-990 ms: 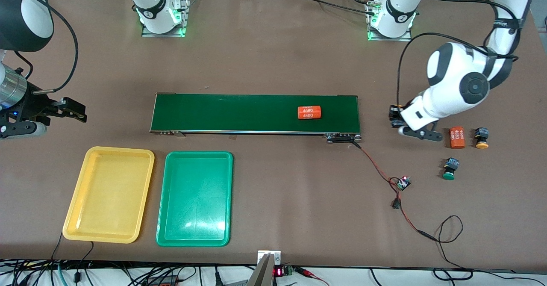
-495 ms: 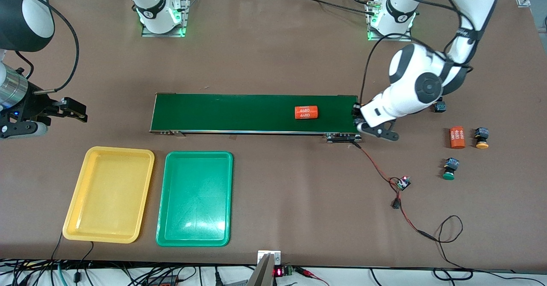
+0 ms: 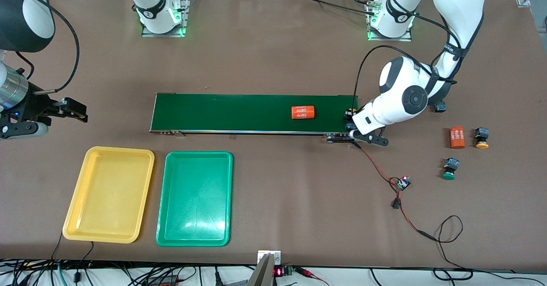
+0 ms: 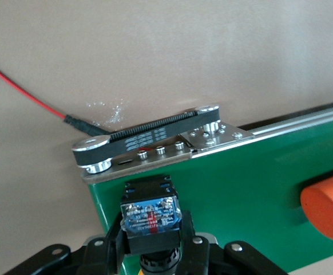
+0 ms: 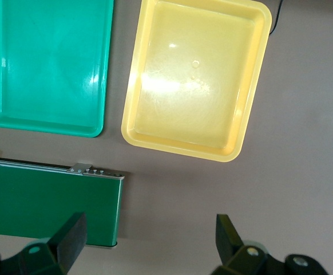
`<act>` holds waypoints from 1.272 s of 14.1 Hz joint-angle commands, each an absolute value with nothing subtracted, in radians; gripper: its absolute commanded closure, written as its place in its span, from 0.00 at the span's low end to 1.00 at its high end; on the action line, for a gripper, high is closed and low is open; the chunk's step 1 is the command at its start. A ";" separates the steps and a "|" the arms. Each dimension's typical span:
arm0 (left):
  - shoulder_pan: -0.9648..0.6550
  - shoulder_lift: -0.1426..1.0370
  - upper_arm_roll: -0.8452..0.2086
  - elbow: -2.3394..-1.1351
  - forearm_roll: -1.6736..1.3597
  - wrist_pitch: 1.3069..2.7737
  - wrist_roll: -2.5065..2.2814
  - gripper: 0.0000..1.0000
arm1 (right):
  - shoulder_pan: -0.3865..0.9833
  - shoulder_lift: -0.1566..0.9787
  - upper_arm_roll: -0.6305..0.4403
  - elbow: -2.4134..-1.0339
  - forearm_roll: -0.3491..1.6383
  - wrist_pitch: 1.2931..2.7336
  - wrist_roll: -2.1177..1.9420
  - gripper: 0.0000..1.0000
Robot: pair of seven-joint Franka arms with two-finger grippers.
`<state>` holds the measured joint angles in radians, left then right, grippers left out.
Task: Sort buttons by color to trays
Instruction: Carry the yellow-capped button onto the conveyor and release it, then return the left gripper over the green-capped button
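A push-button (image 4: 151,220) with a black blocky body sits pinched between the fingers (image 4: 185,238) of the left claw (image 3: 351,120), which hangs over the conveyor belt (image 3: 239,113) at its end toward the left arm; the cap colour cannot be told in the left wrist view. Under that claw lie the belt's green surface and the toothed drive belt with its metal bracket (image 4: 155,137) at the conveyor's end. On the belt, a short way from the left claw toward the right arm's end, lies an orange cylinder printed "4680" (image 3: 303,112). Three more buttons rest on the counter (image 3: 273,59) at the left arm's end, well apart from the left claw: a dark one (image 3: 439,106) just beside the left arm's wrist, a yellow-orange button (image 3: 481,138) and a green button (image 3: 450,169). A second orange "4680" cylinder (image 3: 457,137) stands just beside the yellow-orange button. The right claw (image 5: 149,240) waits in the air with its fingers spread wide, over bare counter next to the conveyor's other end; it holds nothing. Below it in its wrist view are the yellow tray (image 3: 109,194) and the green tray (image 3: 195,198), side by side and both without buttons.
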<state>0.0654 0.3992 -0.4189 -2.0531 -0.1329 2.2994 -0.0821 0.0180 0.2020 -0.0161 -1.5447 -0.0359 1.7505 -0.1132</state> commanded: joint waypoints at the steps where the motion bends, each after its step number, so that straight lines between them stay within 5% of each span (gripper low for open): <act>1: 0.049 0.399 -0.413 -2.036 -0.143 2.290 -0.132 1.00 | 0.017 0.204 -0.014 -1.540 -0.038 1.752 -0.107 0.00; 12: 0.051 0.327 -0.414 -2.144 -0.140 2.293 -0.118 0.99 | 0.015 0.207 -0.014 -1.540 -0.038 1.764 -0.107 0.00; 13: 0.051 0.327 -0.414 -2.143 -0.140 2.293 -0.118 0.85 | 0.015 0.207 -0.014 -1.540 -0.038 1.766 -0.107 0.00; 14: 0.051 0.328 -0.414 -2.140 -0.140 2.293 -0.117 0.20 | 0.015 0.207 -0.014 -1.540 -0.038 1.766 -0.107 0.00; 15: 0.051 0.316 -0.416 -2.137 -0.138 2.287 -0.114 0.00 | 0.015 0.207 -0.015 -1.540 -0.038 1.766 -0.107 0.00; 18: 0.052 0.226 -0.416 -2.115 -0.140 2.264 -0.121 0.00 | 0.014 0.209 -0.014 -1.540 -0.037 1.773 -0.107 0.00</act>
